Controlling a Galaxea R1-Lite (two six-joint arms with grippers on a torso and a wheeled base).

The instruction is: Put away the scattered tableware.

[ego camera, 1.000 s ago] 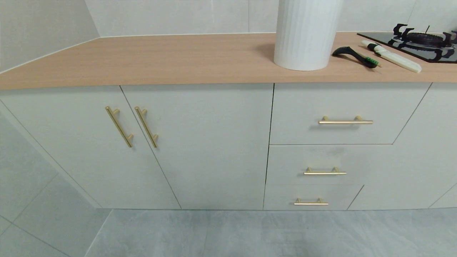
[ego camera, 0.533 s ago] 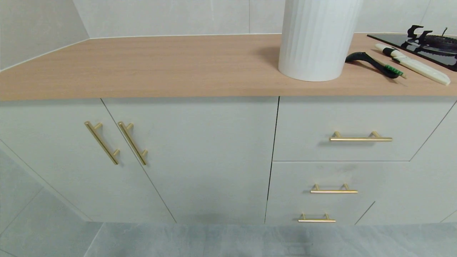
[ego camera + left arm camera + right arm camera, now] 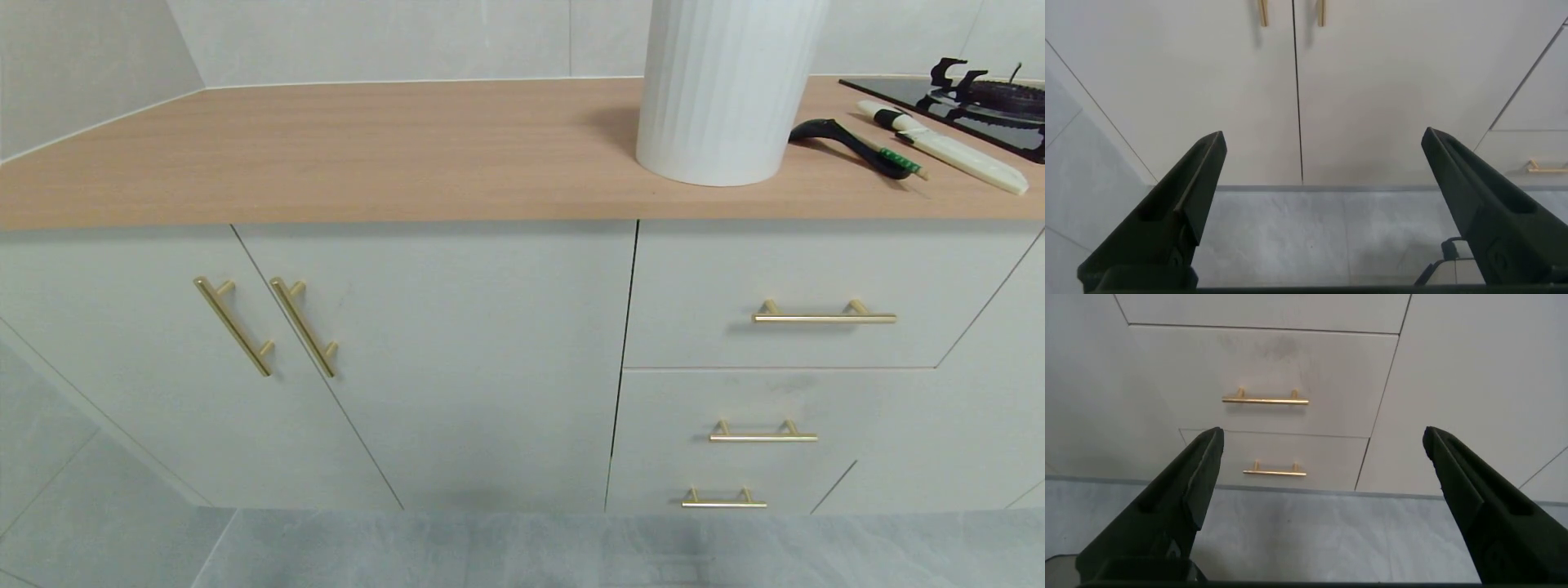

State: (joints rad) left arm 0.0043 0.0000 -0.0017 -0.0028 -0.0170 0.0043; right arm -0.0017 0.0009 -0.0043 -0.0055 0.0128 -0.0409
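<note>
Pale tiled walls meet a wooden counter (image 3: 367, 155) that runs above grey cabinet fronts and a grey tiled floor (image 3: 571, 547).

A tall white ribbed container (image 3: 727, 90) stands upright close to the counter's front edge, toward its right end. The scattered tableware lies just to the right of it, between the container and the black hob (image 3: 980, 98) at the counter's right back corner:
- A black utensil (image 3: 849, 145) with a curved handle has one end almost against the container's base.
- A thin stick with a green band (image 3: 902, 161) lies beside the black utensil and touches its rounded end.
- A white utensil (image 3: 947, 147) with a black band lies slanted toward the front edge, nearest the hob.

Below the counter, two doors carry gold bar handles (image 3: 233, 325) side by side. To their right is a stack of three drawers; the top drawer handle (image 3: 823, 317) is the longest.

Both arms are held low in front of the cabinets, beneath counter height. The left end effector (image 3: 1323, 204) points at the seam between the two doors, near their foot where they meet the floor. Its dark fingers (image 3: 1192, 196) are spread wide with nothing between them. The right end effector (image 3: 1319, 506) faces the middle drawer handle (image 3: 1266, 399) and the bottom drawer handle (image 3: 1275, 470). It is likewise fully spread and holds nothing.
</note>
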